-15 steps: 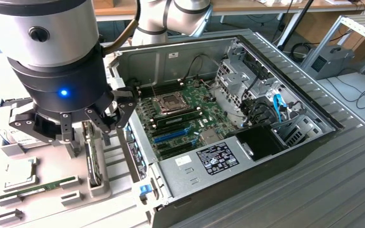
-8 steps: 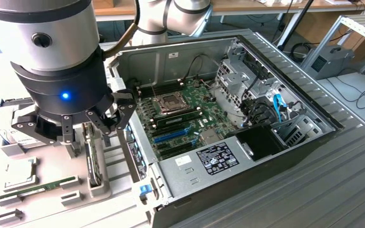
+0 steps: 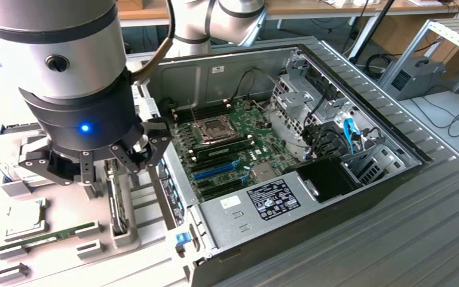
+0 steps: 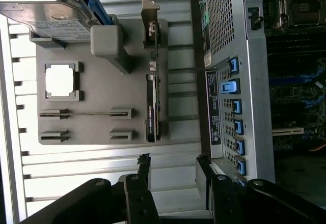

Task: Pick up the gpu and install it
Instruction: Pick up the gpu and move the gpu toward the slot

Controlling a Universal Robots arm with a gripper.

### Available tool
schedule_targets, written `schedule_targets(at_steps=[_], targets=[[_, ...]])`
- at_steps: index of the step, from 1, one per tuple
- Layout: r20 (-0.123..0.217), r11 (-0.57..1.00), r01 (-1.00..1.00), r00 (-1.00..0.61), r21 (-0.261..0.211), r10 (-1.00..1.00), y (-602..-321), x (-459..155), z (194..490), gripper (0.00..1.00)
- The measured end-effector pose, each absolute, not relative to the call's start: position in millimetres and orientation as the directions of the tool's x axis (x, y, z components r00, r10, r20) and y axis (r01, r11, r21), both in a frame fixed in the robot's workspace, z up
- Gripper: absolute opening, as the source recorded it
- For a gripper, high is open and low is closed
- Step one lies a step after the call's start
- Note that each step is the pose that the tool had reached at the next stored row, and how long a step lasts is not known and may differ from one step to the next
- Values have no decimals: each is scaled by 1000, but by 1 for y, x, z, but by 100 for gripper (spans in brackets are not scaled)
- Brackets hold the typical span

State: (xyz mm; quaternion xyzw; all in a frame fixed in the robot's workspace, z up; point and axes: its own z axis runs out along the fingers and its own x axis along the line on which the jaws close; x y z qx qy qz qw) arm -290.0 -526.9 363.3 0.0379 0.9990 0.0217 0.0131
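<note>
gpu (image 4: 153, 96) stands on edge in gray tray (image 4: 91, 127), claw (image 4: 173, 164) released above.

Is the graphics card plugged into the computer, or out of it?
Out: the gpu stands on edge in the grey holder tray, beside the computer case.

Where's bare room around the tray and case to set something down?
Free: the ribbed table on the exterior view's right of the case, and bare tray between CPU and gpu. Tight: the strip between gpu and case wall. Crowded: cables inside the case. The open gripper hovers over the tray.
</note>
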Motion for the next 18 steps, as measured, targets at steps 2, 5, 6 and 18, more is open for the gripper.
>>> schedule_targets(at_steps=[2,5,6,18], targets=[[-24,996,75,-997,44,76,-527,-290,362,48],[-24,996,75,-997,44,76,-527,-290,360,48],[-24,996,75,-997,44,76,-527,-290,360,48],[-24,996,75,-997,44,76,-527,-290,352,48]])
